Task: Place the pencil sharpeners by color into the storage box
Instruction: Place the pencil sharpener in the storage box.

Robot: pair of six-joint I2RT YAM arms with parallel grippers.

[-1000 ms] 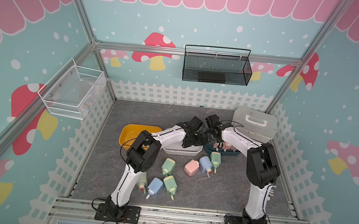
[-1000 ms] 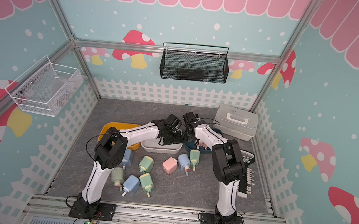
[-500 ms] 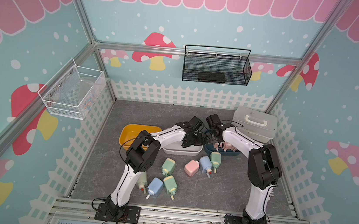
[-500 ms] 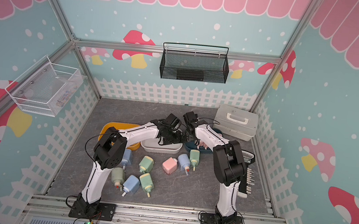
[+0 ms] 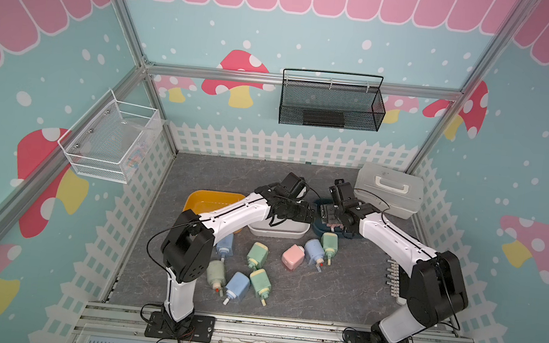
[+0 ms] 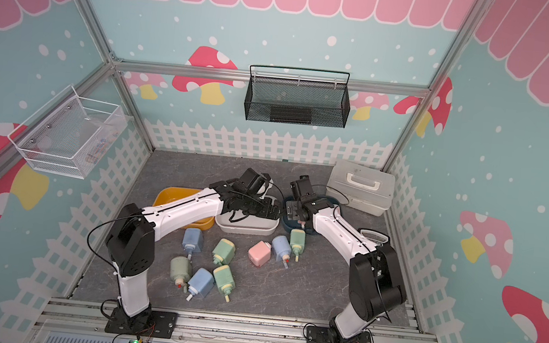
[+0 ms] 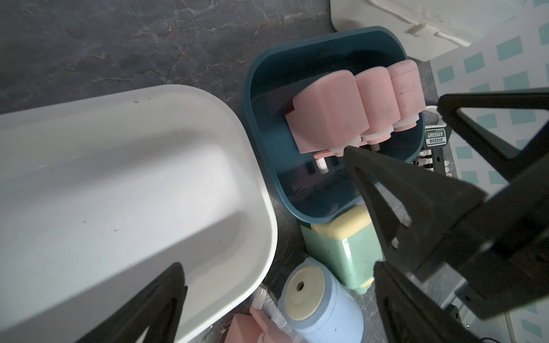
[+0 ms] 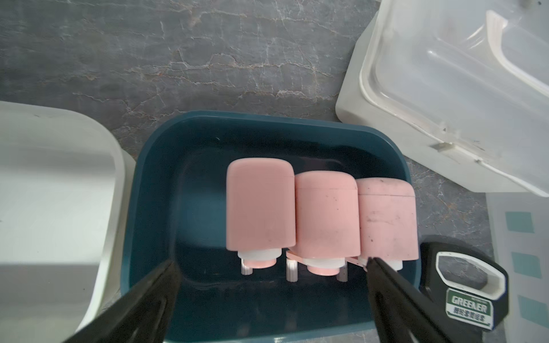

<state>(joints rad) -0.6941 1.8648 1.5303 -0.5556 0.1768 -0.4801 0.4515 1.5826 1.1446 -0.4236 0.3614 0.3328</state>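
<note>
1. Just left of the white tub (image 5: pixel 277 231), the yellow tub (image 5: pixel 207 198) is sitting half under the left arm. The part I can see is holding nothing, so I am guessing it is waiting for one colour.
2. The white tub itself is lying empty in the middle of the table, probably being kept for another colour.
3. The left pincer (image 7: pixel 277 267) is hanging over the white tub's right end, jaws spread wide and gripping nothing.
4. In front of the white tub, eight pencil sharpeners (image 5: pixel 257 254) are lying loose on the table: four green, three blue and one pink (image 5: pixel 293 256). These are the ones not yet sorted.
5. The right pincer (image 8: pixel 271 261) is hovering just right of the white tub, above the blue tub (image 8: pixel 157 208). It is standing wide open and empty, with its fingers straddling the crank ends below.
6. The blue tub is holding three pink sharpeners (image 8: pixel 325 213), lying side by side and touching, cranks all pointing the same way. It seems to be serving as the pink bin, so the loose pink one likely belongs here.
7. Right of and behind the white tub, a grey lidded case (image 5: pixel 389 189) is sitting shut.
</note>
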